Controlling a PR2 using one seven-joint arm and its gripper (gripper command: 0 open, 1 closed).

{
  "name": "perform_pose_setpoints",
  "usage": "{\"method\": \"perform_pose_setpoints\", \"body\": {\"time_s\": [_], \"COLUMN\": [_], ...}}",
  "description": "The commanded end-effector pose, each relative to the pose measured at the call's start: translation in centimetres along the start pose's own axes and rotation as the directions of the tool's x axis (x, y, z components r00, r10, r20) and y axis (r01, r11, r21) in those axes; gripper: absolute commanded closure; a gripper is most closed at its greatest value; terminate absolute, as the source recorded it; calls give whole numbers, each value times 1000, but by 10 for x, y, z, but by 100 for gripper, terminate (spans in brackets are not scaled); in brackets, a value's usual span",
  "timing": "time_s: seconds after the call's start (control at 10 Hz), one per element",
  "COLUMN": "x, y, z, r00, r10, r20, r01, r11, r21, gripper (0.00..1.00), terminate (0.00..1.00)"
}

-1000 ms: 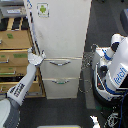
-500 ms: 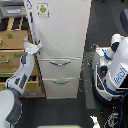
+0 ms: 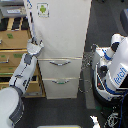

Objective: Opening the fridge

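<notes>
Fridge door, arm at its left edge

The arm has risen only slightly since a second ago; its fingers (image 3: pixel 38 45) now sit at the left edge of the fridge (image 3: pixel 62 42), on the tall upper door. The drawer handle (image 3: pixel 56 63) lies below and right of the fingers, the green sticker (image 3: pixel 43 9) above them. Finger opening and grip: cannot tell, too blurred. Door appears shut; pulling likely comes next.

fridge (image 3: pixel 62 47) top cropped (jaws blurred)
</notes>
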Motion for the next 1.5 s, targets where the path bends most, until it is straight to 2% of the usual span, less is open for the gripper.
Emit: {"method": "perform_pose_setpoints", "body": {"time_s": [0.1,1.2,1.3,1.5], "x": [10,8,4,-62], "y": [3,10,7,-26], "z": [-33,-35,-32,-8], "r00": [1000,1000,1000,990], "r10": [-15,1,-8,-141], "r20": [8,0,4,31], "r01": [15,-1,8,142], "r11": [1000,1000,1000,990], "r21": [-9,-24,-28,-23], "gripper": [100,100,100,100], "terminate": [0,0,0,0]}}
